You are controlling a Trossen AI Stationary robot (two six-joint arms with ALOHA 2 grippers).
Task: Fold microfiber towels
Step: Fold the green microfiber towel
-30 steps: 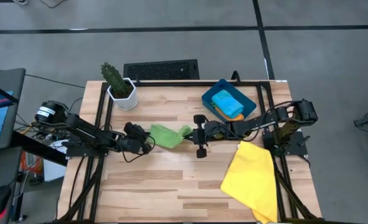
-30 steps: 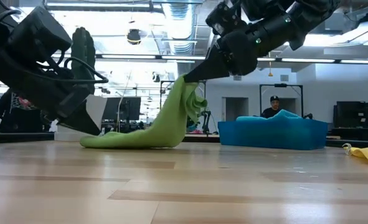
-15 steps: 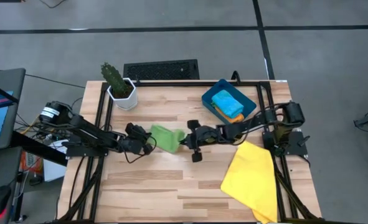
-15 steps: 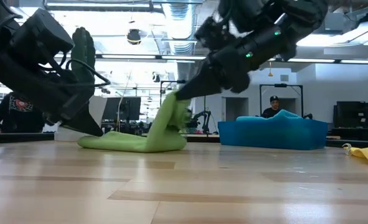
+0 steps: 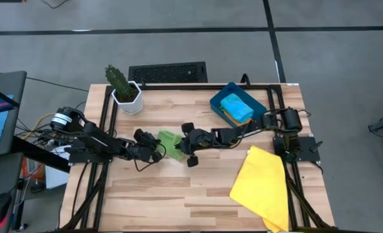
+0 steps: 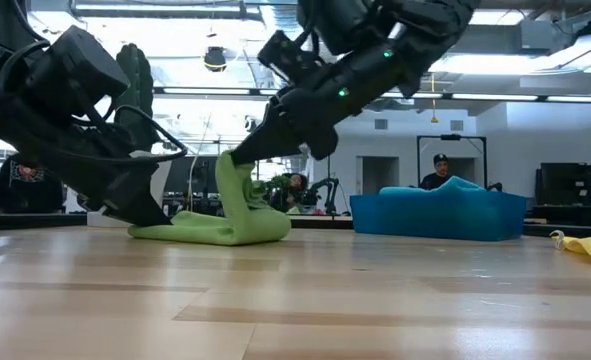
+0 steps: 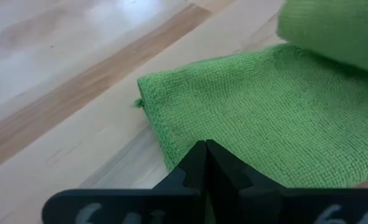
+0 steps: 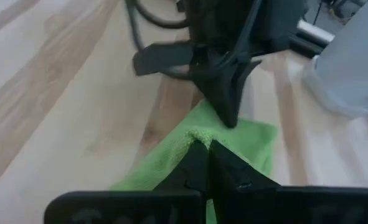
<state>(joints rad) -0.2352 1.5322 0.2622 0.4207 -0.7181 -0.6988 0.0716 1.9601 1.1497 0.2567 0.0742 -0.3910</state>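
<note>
Green towel [image 5: 170,144] mid-fold: one edge pinned to the surface [image 5: 178,188] by closed left tool [image 5: 157,146], the other pinched by right tool [image 5: 181,146]. Yellow towel [image 5: 262,184] unfolded.

Bright, even overhead light; ceiling lamps [image 6: 215,60] glare in the low view. The desk [image 6: 295,300] shows soft shadows, its near edge blurred. Wrist views stay soft.

Yellow towel [image 5: 264,188] — cut off, seemingly, by table edge.
</note>
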